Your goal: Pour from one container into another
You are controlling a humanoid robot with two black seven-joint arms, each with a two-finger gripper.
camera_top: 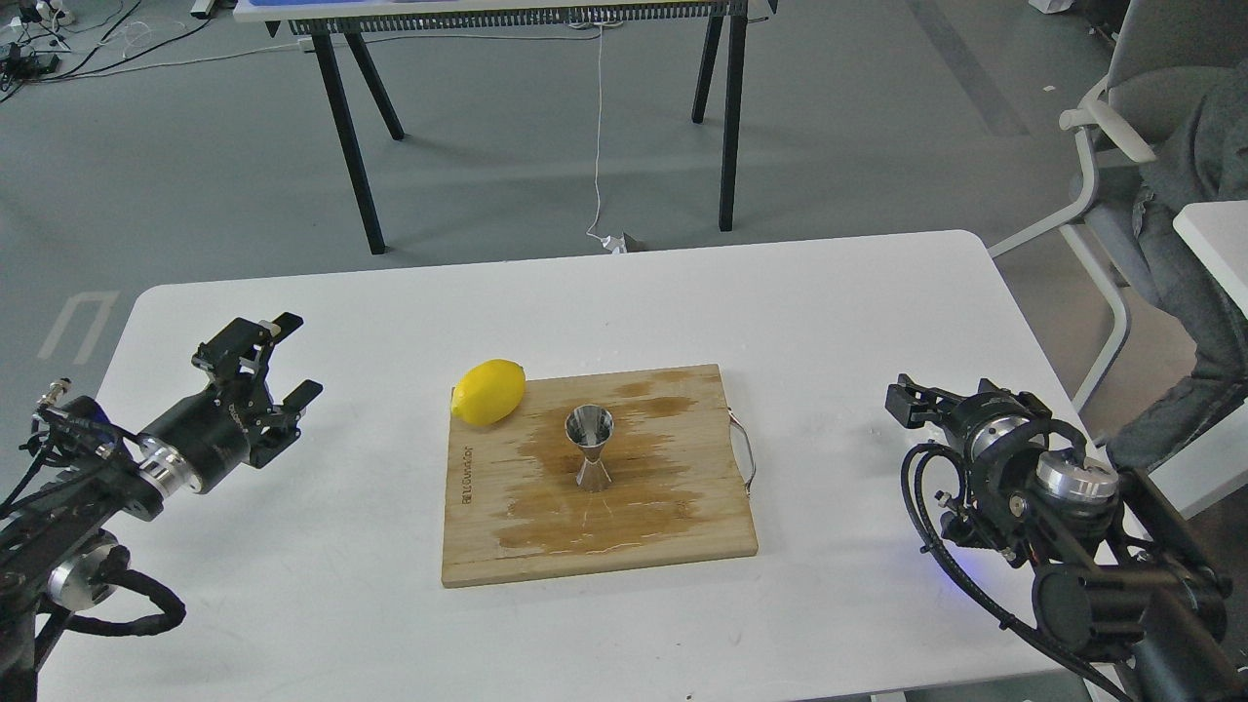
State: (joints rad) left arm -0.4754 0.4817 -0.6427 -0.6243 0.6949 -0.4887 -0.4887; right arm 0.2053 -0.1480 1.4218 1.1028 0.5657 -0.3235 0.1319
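The shiny steel jigger (591, 447) stands upright in the middle of a wooden cutting board (682, 526), on a wet, darkened patch. No clear glass cup shows anywhere in the head view. My left gripper (291, 361) hovers over the table's left side, well left of the board, open with nothing between its fingers. At the table's right edge my right gripper (909, 400) points toward the board. It looks dark and end-on, so its fingers cannot be told apart, and I see nothing in it.
A yellow lemon (489, 392) lies at the board's far left corner. The board has a metal handle (746, 453) on its right side. The white table (292, 585) ends close behind both arms. A chair (1121, 146) stands at the far right.
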